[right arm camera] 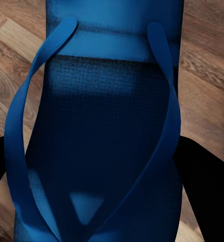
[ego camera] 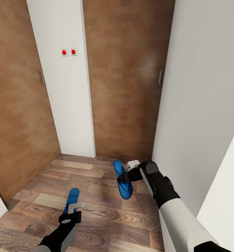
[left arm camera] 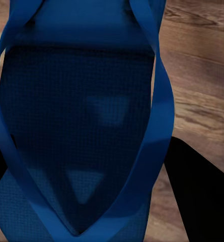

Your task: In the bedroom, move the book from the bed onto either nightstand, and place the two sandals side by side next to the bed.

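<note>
Blue sandal (ego camera: 122,179) carried above the wood floor (ego camera: 96,206) in the right gripper (ego camera: 125,177) jaws, second blue sandal (ego camera: 72,200) clamped in the left gripper (ego camera: 72,209) jaws, wooden doors (ego camera: 125,80) and white walls (ego camera: 66,105) ahead.

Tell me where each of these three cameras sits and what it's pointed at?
Head view: on the robot's head, looking down a hallway floor; both arms show, each carrying a blue sandal.
Left wrist view: near the left gripper, facing its sandal.
Right wrist view: near the right gripper, facing its sandal.
Shared: sandals, wood floor.
</note>
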`<state>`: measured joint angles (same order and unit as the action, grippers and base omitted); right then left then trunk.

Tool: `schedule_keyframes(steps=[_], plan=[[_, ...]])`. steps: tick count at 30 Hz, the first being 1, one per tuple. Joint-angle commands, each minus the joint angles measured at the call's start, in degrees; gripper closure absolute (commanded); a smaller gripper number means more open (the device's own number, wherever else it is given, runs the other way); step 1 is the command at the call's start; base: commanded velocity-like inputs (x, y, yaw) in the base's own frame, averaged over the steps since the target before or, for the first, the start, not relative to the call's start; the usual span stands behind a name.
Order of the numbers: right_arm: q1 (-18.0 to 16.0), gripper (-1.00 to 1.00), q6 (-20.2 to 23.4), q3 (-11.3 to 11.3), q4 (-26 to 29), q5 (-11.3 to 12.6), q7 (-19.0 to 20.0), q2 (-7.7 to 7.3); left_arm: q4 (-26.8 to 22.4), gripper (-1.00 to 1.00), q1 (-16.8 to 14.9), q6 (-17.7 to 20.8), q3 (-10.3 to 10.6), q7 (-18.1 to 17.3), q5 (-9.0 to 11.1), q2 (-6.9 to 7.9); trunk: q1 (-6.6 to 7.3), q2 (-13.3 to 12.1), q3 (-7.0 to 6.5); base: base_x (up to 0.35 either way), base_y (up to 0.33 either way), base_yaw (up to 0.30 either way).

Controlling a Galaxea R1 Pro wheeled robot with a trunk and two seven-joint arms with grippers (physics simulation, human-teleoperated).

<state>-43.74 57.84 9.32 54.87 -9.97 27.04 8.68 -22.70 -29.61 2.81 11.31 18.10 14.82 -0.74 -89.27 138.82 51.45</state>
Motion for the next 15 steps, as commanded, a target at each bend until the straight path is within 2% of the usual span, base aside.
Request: schedule_keyframes(steps=[1, 7, 9, 15], plan=[[0.0, 1.00, 0.2, 0.0, 0.1, -0.6, 0.4, 0.01, -0.1, 1.00, 0.0, 0.3, 0.5, 0.5, 0.5, 0.07, 0.24, -0.4, -0.12, 0.000, 0.000, 0.000], [0.0, 1.00, 0.2, 0.0, 0.1, -0.6, 0.4, 0.02, -0.3, 1.00, 0.0, 0.3, 0.5, 0.3, 0.5, 0.12, 1.55, -2.8, -1.20, 0.000, 0.000, 0.003], [0.0, 1.00, 0.2, 0.0, 0.1, -0.5, 0.4, 0.02, -0.3, 1.00, 0.0, 0.2, 0.5, 0.3, 0.6, 0.12, 1.55, -2.8, -1.20, 0.000, 0.000, 0.064], [0.0, 1.00, 0.2, 0.1, 0.1, -0.5, 0.3, 0.15, -0.8, 1.00, 0.0, -0.2, 0.5, 0.1, 0.6, 0.12, 1.55, -2.8, -1.19, 0.000, 0.000, 0.191]])
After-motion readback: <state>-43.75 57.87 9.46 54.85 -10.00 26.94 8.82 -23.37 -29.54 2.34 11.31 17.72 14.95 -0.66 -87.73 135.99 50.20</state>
